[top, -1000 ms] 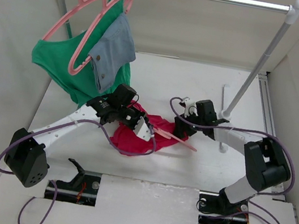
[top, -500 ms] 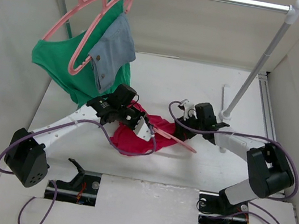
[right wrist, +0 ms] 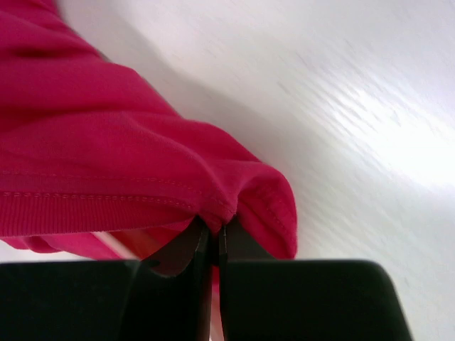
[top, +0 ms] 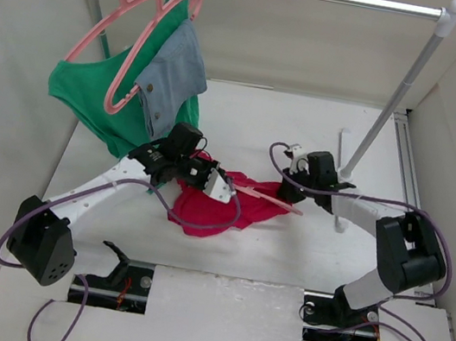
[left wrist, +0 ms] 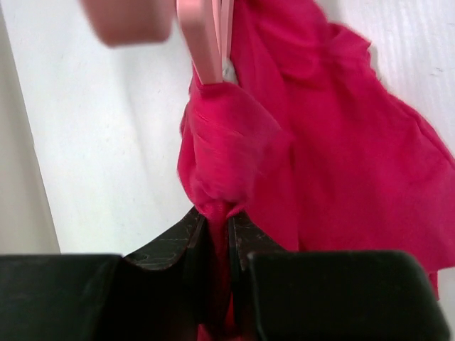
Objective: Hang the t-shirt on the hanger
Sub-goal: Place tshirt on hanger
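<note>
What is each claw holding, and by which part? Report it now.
Both hold the t-shirt. The left claw pinches a bunched fold beside the hanger; the right claw pinches a stitched edge.

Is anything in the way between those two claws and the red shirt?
Nothing visible stands in the way. The left gripper and the right gripper each pinch a fold of the t-shirt directly. The hanger sits partly inside the cloth, between the two grippers.
</note>
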{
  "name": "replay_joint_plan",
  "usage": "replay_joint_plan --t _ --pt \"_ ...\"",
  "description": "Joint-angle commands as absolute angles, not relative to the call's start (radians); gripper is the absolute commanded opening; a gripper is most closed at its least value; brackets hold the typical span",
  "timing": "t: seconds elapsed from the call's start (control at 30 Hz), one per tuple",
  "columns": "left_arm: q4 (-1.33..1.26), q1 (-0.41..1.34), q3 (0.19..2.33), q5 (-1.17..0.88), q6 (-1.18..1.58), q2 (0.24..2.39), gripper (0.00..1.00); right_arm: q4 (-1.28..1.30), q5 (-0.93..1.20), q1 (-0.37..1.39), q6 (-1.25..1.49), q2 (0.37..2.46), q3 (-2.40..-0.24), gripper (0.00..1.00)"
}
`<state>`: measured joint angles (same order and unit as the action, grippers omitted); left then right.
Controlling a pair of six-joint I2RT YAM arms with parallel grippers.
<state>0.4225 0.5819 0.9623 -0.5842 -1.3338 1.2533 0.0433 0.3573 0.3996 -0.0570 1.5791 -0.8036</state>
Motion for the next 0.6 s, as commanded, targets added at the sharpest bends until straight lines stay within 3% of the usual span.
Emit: replay_joint_plan --t 0.0,0.2,0.57 --pt "0.341 0.522 1.022 -0.639 -1.208 1.25 0.0 0.021 0.363 0.28 0.012 1.511 -0.732 0.0" --pt "0.272 0.44 1.062 -0.629 -1.129 1.273 0.0 0.122 0.383 0.088 0.055 1.327 -0.606 0.0" --pt "0.158 0.503 0.951 -0.304 -1.198 1.31 0.0 0.353 0.34 0.025 -0.013 1.18 -0.721 0.0"
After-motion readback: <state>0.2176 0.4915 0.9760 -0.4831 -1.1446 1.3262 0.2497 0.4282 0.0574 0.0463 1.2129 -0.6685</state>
